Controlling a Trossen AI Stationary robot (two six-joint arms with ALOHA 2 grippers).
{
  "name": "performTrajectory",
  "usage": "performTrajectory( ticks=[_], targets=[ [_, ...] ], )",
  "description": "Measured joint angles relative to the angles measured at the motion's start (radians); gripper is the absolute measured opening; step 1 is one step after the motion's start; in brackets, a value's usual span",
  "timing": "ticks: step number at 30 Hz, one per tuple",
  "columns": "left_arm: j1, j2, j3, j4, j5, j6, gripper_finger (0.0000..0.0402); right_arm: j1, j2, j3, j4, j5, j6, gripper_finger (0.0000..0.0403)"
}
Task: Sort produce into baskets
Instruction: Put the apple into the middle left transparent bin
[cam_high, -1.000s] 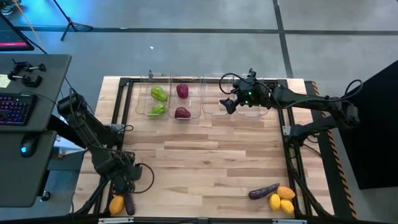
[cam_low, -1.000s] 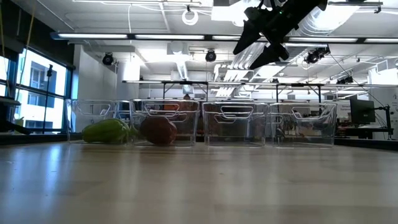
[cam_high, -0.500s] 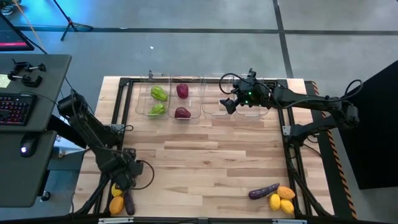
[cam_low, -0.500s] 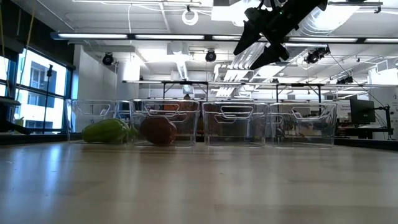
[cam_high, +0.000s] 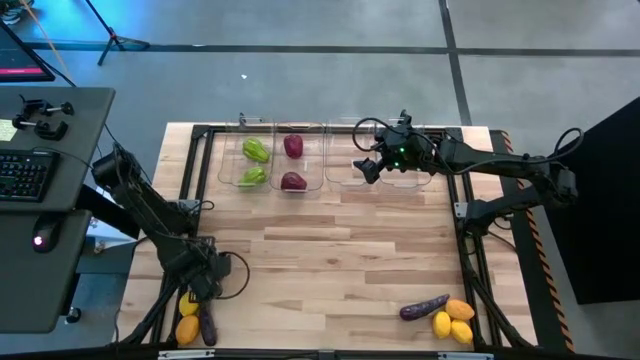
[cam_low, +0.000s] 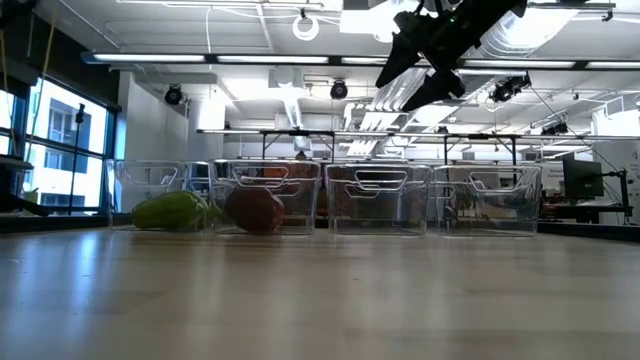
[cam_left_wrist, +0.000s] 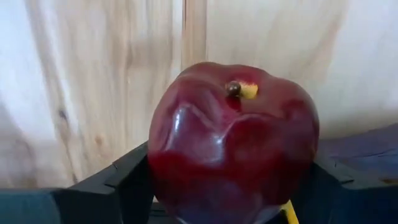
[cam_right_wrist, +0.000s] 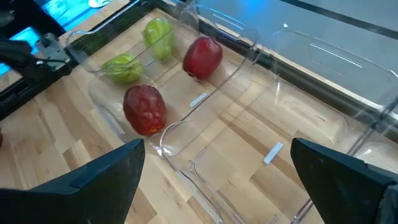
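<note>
Four clear plastic bins (cam_high: 340, 157) along the counter's (cam_high: 330, 260) far edge: first holds two green peppers (cam_high: 255, 150), second two dark red rounded pieces (cam_right_wrist: 145, 109), the others empty. My left hand (cam_high: 203, 283) clamps a glossy dark red apple-like fruit (cam_left_wrist: 233, 143), stem facing the wrist camera; the hand has lowered in the near-left corner. My right hand (cam_high: 366, 167) hovers spread wide over the third bin.
</note>
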Motion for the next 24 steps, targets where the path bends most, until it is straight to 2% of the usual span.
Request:
performTrajectory(
  ticks=[3,5,7,10,12,13,15,18,21,24],
  targets=[
    [0.067,-0.032,0.083,-0.116,-0.091,0.06,0.0265,0.0,-0.031,0.0,0.037,-0.036,-0.039,0.0394],
    [0.135,-0.059,0.163,-0.207,-0.233,0.12,0.0265,0.0,-0.06,0.0,0.069,-0.042,-0.047,0.0394],
    [0.217,-0.083,0.258,-0.256,-0.429,0.21,0.0265,0.0,-0.086,0.0,0.092,-0.036,-0.048,0.0394],
    [0.359,-0.104,0.389,-0.185,-0.762,0.42,0.0265,0.0,-0.118,0.0,0.113,-0.03,-0.05,0.0394],
    [0.474,-0.106,0.442,-0.029,-0.885,0.619,0.0266,0.0,-0.131,0.0,0.113,-0.03,-0.05,0.0394],
    [0.536,-0.105,0.455,0.066,-0.888,0.722,0.0272,0.0,-0.134,0.0,0.113,-0.03,-0.056,0.0394],
    [0.673,-0.099,0.454,0.256,-0.799,0.873,0.0286,0.0,-0.136,0.0,0.106,-0.03,-0.066,0.0394],
    [0.862,-0.059,0.429,0.455,-0.675,0.975,0.0294,0.0,-0.136,0.0,0.105,-0.03,-0.062,0.0394],
    [1.032,0.015,0.426,0.535,-0.649,0.981,0.0297,0.0,-0.135,0.0,0.105,-0.03,-0.062,0.0394],
    [1.158,0.08,0.439,0.56,-0.528,0.867,0.0298,0.0,-0.135,0.0,0.106,-0.03,-0.062,0.0394]
  ],
)
